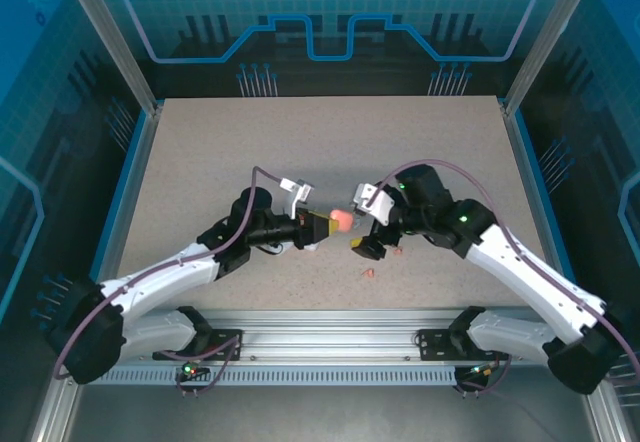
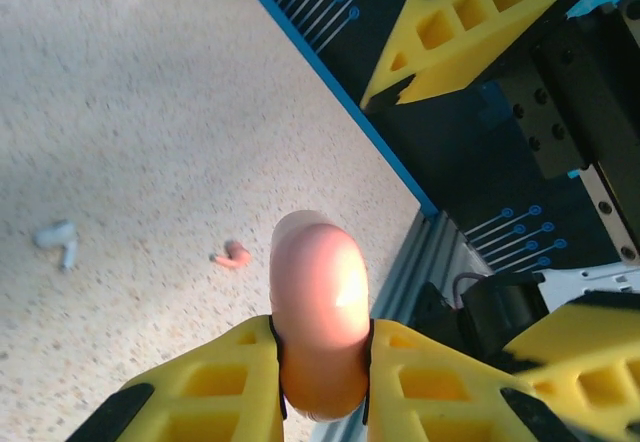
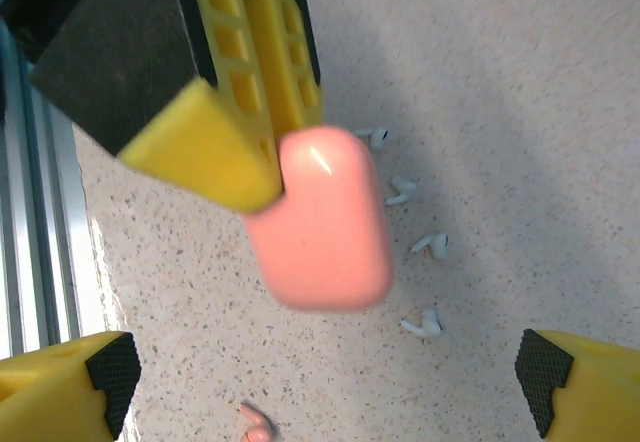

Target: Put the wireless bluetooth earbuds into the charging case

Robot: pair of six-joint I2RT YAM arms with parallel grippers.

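Observation:
My left gripper (image 1: 325, 225) (image 2: 320, 362) is shut on a salmon-pink charging case (image 1: 341, 220) (image 2: 320, 302) (image 3: 320, 222), held above the table's middle with its rounded end sticking out past the yellow fingers (image 3: 250, 92). Just right of the case, my right gripper (image 1: 365, 247) (image 3: 327, 377) stands wide open and empty, apart from the case. On the table below lie several white earbuds (image 3: 432, 245) (image 2: 57, 239). One pink earbud (image 3: 255, 422) (image 2: 233, 255) (image 1: 371, 273) lies near the front, and a second pink one (image 1: 398, 253) lies under the right arm.
The speckled table (image 1: 200, 162) has blue side rails and an aluminium rail (image 1: 330, 320) along the near edge. The two arms meet close together at the centre, with free room at the back and left.

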